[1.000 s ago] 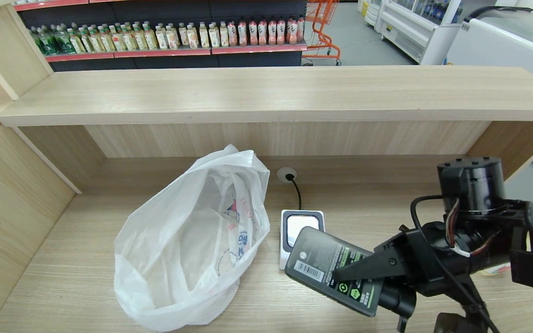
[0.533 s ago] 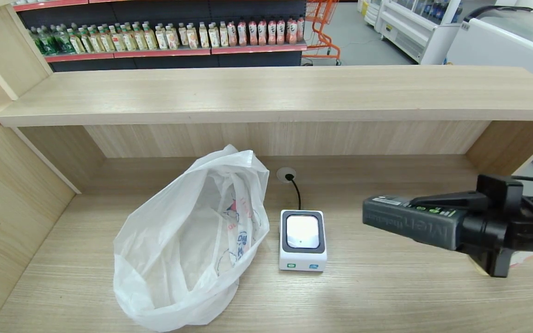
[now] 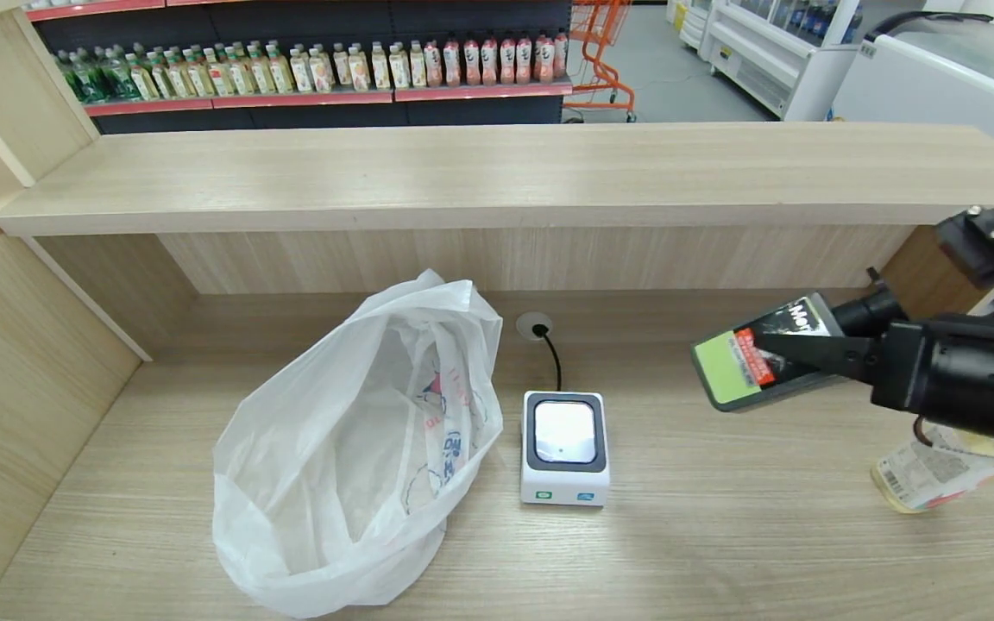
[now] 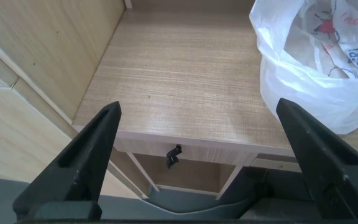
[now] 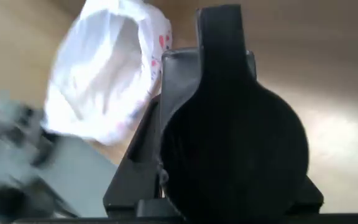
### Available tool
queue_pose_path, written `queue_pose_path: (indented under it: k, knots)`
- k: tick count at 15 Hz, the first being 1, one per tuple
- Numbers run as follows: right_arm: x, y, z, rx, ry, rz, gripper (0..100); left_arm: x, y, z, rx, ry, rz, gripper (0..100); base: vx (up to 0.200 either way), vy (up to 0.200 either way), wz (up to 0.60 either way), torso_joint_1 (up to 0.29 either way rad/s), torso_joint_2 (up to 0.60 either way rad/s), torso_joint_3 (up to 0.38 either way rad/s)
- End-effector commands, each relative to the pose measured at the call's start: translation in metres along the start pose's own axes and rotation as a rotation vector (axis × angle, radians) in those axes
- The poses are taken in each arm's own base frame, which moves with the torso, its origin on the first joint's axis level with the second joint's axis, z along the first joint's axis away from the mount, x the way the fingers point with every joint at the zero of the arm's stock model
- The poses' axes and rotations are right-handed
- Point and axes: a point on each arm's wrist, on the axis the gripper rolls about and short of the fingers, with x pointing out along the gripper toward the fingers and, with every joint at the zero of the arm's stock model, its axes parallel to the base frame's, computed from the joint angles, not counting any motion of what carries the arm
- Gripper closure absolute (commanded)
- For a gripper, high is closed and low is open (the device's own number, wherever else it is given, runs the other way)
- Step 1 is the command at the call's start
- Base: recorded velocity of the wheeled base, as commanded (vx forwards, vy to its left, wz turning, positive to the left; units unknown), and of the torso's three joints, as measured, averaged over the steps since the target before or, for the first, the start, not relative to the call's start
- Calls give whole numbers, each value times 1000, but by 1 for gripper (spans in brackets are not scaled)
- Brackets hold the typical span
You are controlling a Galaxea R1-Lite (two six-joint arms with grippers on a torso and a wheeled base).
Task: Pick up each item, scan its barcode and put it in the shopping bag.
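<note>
Fingers [image 3: 816, 354] of the right gripper [image 3: 764, 355] clamp a flat dark-grey rectangular pack [image 3: 726, 369] with a lime-green end and red label, held sideways in the air, right of the white box scanner [image 3: 564, 447] and well apart from the white plastic shopping bag [image 3: 350, 448] on the wooden table [image 3: 721, 535]. We see the left gripper [image 4: 199, 107] with fingers spread wide, empty.

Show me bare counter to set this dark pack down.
Widest bare patch: counter between scanner and the bottle at the right edge, nearest the right tool holding the dark pack. Another lies between the shopping bag and the left wall. Crowded: the narrow bag-scanner gap; cable behind the scanner.
</note>
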Motion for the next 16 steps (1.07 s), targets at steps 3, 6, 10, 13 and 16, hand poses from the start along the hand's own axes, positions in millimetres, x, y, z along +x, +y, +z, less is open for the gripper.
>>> queue_pose_path:
  k: [3,6,10,13,16]
  knots:
    - [72,2,-42,232,239,-36,100,0,0,0,0,0,1,0,0,0,0,0,0,0]
    - [96,10,-50,220,289,-12,100,0,0,0,0,0,1,0,0,0,0,0,0,0]
    - [119,14,-55,166,318,4,100,0,0,0,0,0,-1,0,0,0,0,0,0,0]
    - [129,7,-64,105,347,-3,100,0,0,0,0,0,-1,0,0,0,0,0,0,0]
    - [138,5,-66,99,339,1,100,0,0,0,0,0,-1,0,0,0,0,0,0,0]
